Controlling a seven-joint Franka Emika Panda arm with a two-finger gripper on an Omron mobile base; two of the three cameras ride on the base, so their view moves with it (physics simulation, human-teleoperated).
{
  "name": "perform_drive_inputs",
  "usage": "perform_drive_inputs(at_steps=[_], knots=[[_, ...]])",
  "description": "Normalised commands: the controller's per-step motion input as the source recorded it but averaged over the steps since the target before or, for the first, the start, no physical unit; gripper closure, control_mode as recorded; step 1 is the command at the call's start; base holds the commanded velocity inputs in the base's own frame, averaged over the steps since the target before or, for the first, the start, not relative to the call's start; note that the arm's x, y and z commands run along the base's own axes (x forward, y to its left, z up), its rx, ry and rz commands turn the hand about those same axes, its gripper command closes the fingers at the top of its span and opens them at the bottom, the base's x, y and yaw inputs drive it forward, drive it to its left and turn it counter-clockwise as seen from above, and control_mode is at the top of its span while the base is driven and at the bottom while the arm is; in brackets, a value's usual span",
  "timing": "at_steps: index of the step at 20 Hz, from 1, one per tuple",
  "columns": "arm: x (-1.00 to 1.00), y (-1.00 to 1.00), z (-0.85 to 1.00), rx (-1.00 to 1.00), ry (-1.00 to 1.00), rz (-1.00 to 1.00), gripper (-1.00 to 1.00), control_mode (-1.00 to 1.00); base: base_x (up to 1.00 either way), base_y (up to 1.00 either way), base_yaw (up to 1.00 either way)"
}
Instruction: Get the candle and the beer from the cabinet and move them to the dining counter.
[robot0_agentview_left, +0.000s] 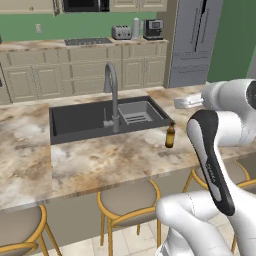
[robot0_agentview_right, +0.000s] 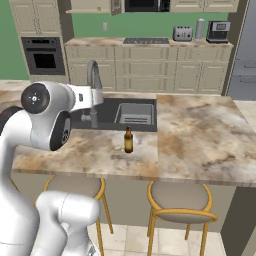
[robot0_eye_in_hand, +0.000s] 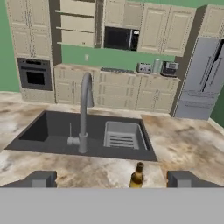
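Writing cannot be read anywhere: the beer (robot0_eye_in_hand: 137, 176) shows no clear label, and the toaster (robot0_eye_in_hand: 144, 68) and coffee machine (robot0_eye_in_hand: 169, 68) on the far worktop are too small to tell a brand. One bottle stands upright on the dining counter (robot0_agentview_right: 200, 135), just in front of the sink (robot0_eye_in_hand: 57, 135), between the two fingertips (robot0_eye_in_hand: 41, 178) and a little beyond them, touching neither. The gripper (robot0_eye_in_hand: 111, 179) is wide open and holds nothing. One curved tap (robot0_eye_in_hand: 85, 109) rises beyond the left fingertip. Two stools (robot0_agentview_right: 182, 200) show clearly in the right base view. The stone top to the right of the bottle is bare up to its edge. The cabinet (robot0_eye_in_hand: 78, 24) stands open far beyond the fingers; no candle can be made out on its shelves.
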Motion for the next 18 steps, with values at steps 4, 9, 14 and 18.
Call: perform_drive_inputs(at_steps=[4, 9, 14, 18], knots=[[-0.22, 0.13, 0.0, 0.09, 0.0, 0.0, -1.0, -1.0, 0.0, 0.0, 0.0], [-0.38, 0.04, 0.04, 0.08, 0.0, 0.0, -1.0, -1.0, 0.0, 0.0, 0.0], [-0.73, 0.0, 0.2, 0.03, 0.0, -0.01, -1.0, -1.0, 0.0, 0.0, 0.0], [-0.77, 0.0, 0.3, 0.0, 0.01, -0.03, -1.0, -1.0, 0.0, 0.0, 0.0]])
